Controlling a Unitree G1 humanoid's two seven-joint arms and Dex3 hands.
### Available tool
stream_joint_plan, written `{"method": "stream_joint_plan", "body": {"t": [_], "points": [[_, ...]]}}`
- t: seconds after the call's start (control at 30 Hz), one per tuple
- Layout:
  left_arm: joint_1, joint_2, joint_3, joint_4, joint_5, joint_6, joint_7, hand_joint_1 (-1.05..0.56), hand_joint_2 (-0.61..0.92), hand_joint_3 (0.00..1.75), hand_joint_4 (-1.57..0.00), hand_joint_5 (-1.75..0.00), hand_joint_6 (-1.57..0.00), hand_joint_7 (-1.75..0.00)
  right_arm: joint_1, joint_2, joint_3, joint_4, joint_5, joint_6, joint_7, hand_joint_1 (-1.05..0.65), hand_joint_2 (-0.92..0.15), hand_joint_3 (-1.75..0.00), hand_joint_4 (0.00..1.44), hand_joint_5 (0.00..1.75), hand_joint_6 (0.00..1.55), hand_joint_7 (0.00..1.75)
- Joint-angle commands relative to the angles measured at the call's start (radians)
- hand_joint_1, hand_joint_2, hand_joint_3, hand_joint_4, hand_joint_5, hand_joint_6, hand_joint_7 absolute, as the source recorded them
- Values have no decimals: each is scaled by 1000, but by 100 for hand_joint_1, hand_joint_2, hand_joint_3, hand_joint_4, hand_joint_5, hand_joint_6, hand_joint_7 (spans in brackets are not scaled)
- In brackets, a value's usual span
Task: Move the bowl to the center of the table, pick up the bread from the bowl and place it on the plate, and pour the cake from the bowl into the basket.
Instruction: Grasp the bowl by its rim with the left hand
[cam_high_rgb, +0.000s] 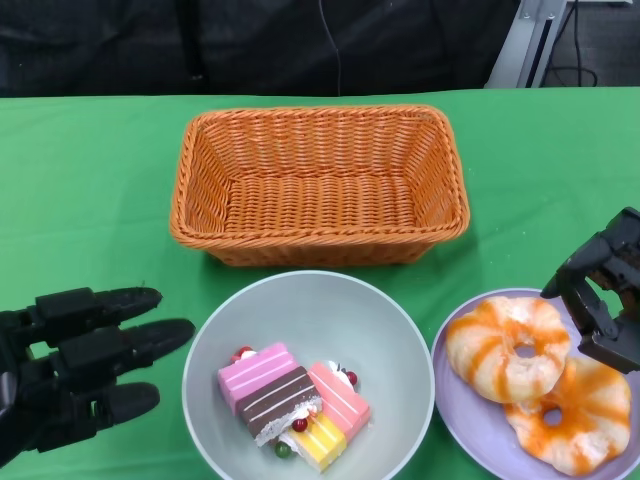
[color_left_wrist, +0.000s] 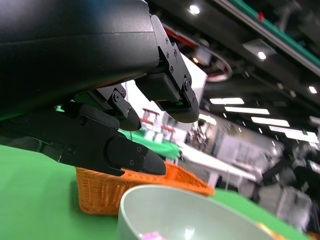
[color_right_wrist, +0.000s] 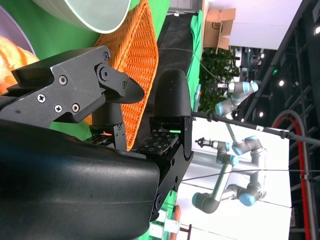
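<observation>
A pale grey bowl (cam_high_rgb: 300, 290) stands at the near middle of the green table, with several striped cake slices (cam_high_rgb: 290, 400) in it. To its right, two orange-streaked bread rings (cam_high_rgb: 507, 348) lie on a lilac plate (cam_high_rgb: 452, 405). My right hand (cam_high_rgb: 605, 290) hovers over the plate's far right edge, fingers apart and holding nothing. Left of the bowl, my left hand (cam_high_rgb: 75, 350) lies empty with its fingers stretched toward the bowl, a short gap between them. In the left wrist view the bowl (color_left_wrist: 175, 210) sits just beyond the fingers (color_left_wrist: 135, 157).
An empty orange wicker basket (cam_high_rgb: 318, 180) stands right behind the bowl; it also shows as the basket (color_right_wrist: 137, 65) in the right wrist view. The green cloth (cam_high_rgb: 80, 200) runs bare to the left of the basket. A dark backdrop lies beyond the far edge.
</observation>
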Motion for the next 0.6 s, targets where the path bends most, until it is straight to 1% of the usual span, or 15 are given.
{"method": "stream_joint_plan", "body": {"t": [0.03,0.17,0.23,0.47,0.6], "points": [[5,71,-55,-18,55,-6,90,-32,92,4,-72,0,-74,-1,-1,1,-13,-6,5,-3,-13,-3,-75,-81,70,161,66,126],[8,86,-91,-35,110,-6,171,-33,92,3,-71,0,-78,-2,0,7,-11,-13,1,2,-26,-2,-75,-82,71,160,66,126],[7,99,-118,-55,141,-6,205,-33,92,2,-73,-1,-81,-3,-3,6,-11,-9,21,12,-12,-3,-76,-82,71,161,66,126],[1,164,-211,-83,206,-6,279,-36,91,1,-73,-1,-86,-2,-5,10,-10,-6,6,10,-25,-3,-74,-85,72,162,66,128],[1,198,-256,-107,240,9,302,-38,92,1,-73,0,-88,-2,-9,12,-10,-4,29,20,-10,-3,-74,-87,72,163,66,129]]}}
